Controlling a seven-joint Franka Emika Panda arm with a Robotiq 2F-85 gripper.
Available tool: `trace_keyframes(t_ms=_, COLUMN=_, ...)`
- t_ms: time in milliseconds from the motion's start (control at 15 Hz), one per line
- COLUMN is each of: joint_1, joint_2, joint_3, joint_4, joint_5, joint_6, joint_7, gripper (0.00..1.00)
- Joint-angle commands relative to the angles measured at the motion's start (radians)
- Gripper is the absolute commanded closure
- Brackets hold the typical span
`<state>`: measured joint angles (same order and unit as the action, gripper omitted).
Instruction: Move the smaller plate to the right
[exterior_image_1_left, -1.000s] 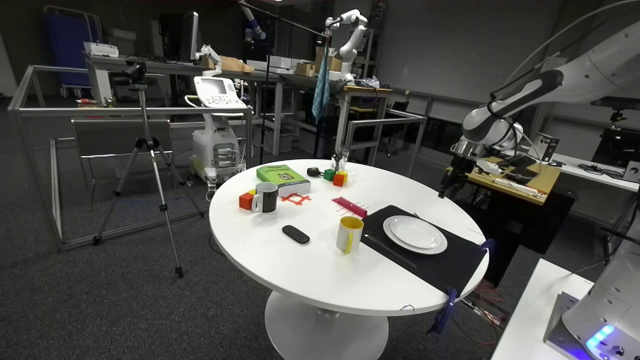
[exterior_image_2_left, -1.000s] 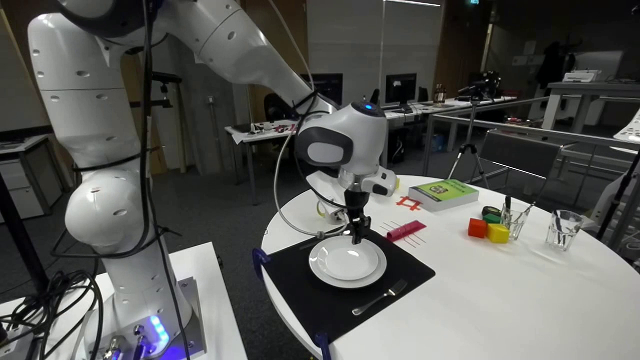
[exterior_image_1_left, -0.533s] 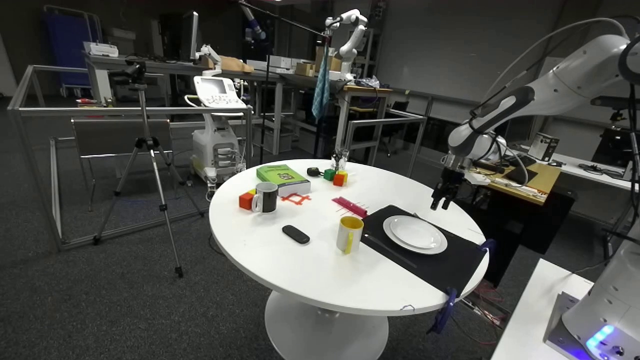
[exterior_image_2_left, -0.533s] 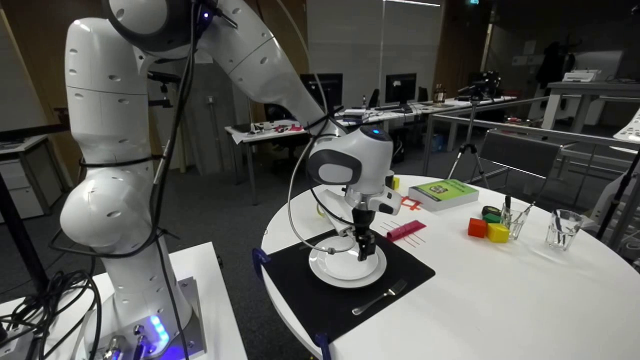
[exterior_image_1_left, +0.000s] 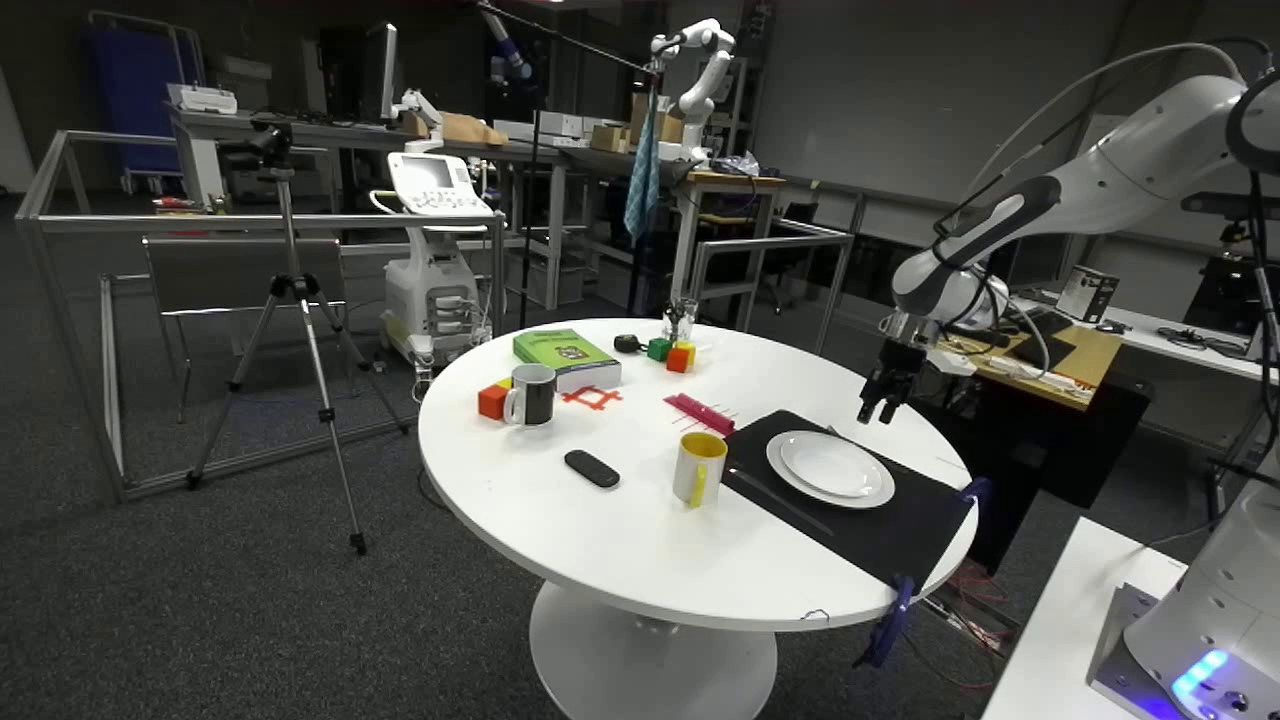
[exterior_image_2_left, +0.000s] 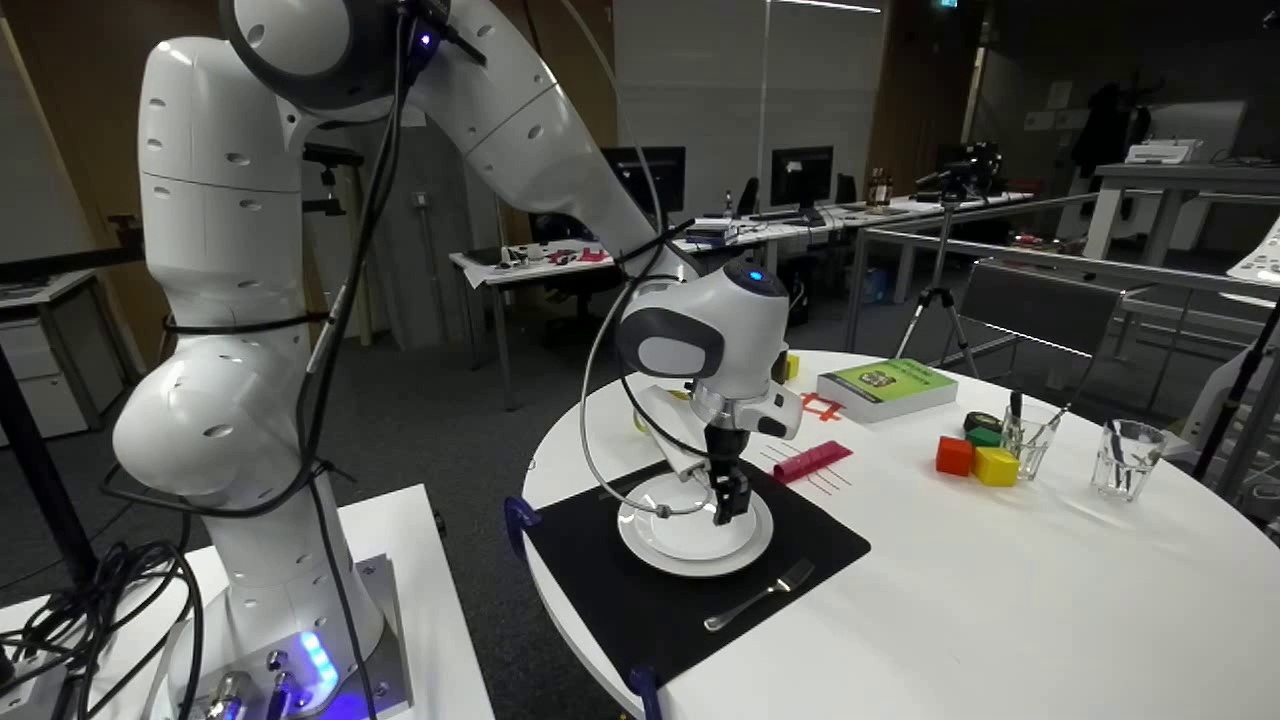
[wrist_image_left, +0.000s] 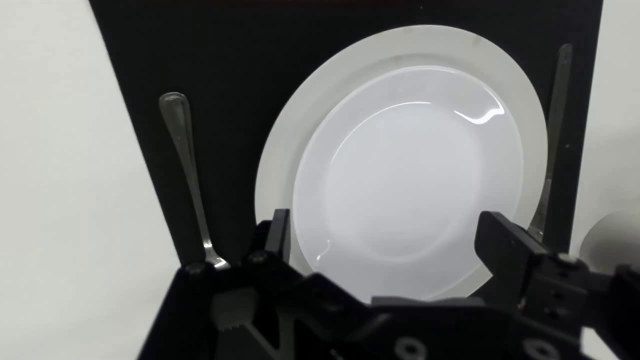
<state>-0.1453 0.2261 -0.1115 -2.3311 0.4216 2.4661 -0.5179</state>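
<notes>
First, gripper (wrist_image_left: 386, 213): spread, nothing held, nothing touched. Next, small plate (wrist_image_left: 407, 175): round, without long axis, its centre seen toward one o'clock from the gripper in the wrist view. Stacked beneath: large plate (wrist_image_left: 285, 145), then mat (wrist_image_left: 225, 125).

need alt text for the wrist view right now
A smaller white plate sits on a larger white plate on a black mat. The open tool shows along the bottom, covering part of the plates. A fork, partly hidden, lies to their left and what looks like a knife to their right.
</notes>
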Motion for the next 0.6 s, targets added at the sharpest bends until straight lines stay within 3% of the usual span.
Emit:
trace_keyframes(t_ms=0, joint_1=-0.094, joint_2=-0.006, joint_3=0.073, joint_4=-0.001, joint_5=0.172, joint_6=-0.020, joint_7=-0.187, gripper=0.00)
trace_keyframes(t_ms=267, joint_1=-0.121, joint_2=0.026, joint_3=0.071, joint_4=0.016, joint_5=0.264, joint_6=-0.041, joint_7=-0.344, gripper=0.00)
trace_keyframes(t_ms=533, joint_1=-0.128, joint_2=0.066, joint_3=0.061, joint_4=0.038, joint_5=0.258, joint_6=-0.058, joint_7=-0.397, gripper=0.00)
